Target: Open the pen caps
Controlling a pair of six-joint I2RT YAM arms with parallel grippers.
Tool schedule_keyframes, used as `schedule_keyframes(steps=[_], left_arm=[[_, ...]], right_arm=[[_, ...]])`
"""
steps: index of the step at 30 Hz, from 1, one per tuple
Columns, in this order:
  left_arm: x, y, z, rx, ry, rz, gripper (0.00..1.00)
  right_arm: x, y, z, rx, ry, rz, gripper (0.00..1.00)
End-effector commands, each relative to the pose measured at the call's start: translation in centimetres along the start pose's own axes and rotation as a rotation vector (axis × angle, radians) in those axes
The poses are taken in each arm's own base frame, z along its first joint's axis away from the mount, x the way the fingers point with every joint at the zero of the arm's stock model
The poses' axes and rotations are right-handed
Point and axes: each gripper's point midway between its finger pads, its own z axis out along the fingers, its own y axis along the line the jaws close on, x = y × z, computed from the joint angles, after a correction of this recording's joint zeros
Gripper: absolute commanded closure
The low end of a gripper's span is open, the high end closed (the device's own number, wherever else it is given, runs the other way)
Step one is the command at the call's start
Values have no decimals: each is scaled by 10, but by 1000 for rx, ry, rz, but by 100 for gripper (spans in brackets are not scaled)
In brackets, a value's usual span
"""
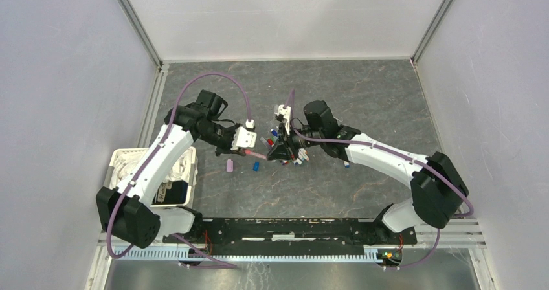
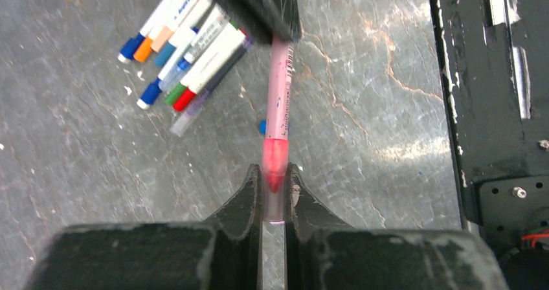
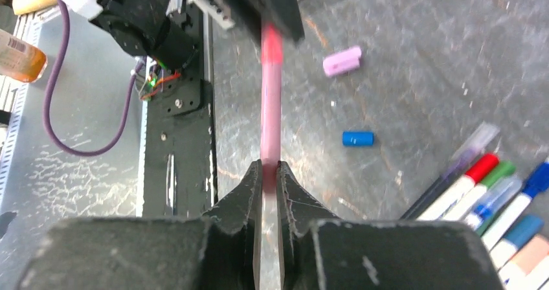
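Top external view: pale grey wall panels (image 1: pixel 71 76) close three sides of a dark, marbled stone-look tabletop (image 1: pixel 369 102), with a black mounting rail (image 1: pixel 291 228) along its near edge. Both white-and-black arms reach inward with elbows bowed outward, and they meet near the middle of the table, leaving bare surface behind them and out to the right. A white plastic basket (image 1: pixel 123 155) sits at the left edge, beside the left arm. The left gripper (image 2: pixel 274 181) is clenched on the deeper pink end of a slim pink marker pen (image 2: pixel 280 102). The right gripper (image 3: pixel 272 173) is clamped on the pen's opposite end, so the pen spans straight between them above the table. A bundle of white-barrelled marker pens with blue, orange, green and red ends (image 2: pixel 191 54) lies flat just beside the right gripper. Two loose caps rest on the table below the held pen, near each other: a stubby lilac plastic cap (image 3: pixel 342 61) and a small blue plastic cap (image 3: pixel 358 138).
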Motion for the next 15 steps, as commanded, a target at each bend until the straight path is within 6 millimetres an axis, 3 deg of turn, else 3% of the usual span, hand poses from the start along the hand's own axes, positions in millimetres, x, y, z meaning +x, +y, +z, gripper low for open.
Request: schedule_keyframes(steps=[1,2,4,7,9,11,15], left_arm=[[45,33,-52,-181,266,57,98],[39,30,-50,-173,234,54,98],[23,22,-43,-147,144,37,98],[2,6,-28,-98,62,24,98],[-3,-5,-19,-66,47,14,98],[-4,-13,-14,-47,39,6,98],[0,-22,-11,-32,44,-5,98]], right_arm=[[85,35,-28,-66,251,294,100],[80,34,-26,-65,243,297,97],[63,28,-21,-49,216,286,61],[29,20,-10,-44,151,264,32],[3,15,-5,-42,115,240,22],[-14,11,-1,-44,95,228,18],[-26,6,2,-40,107,197,10]])
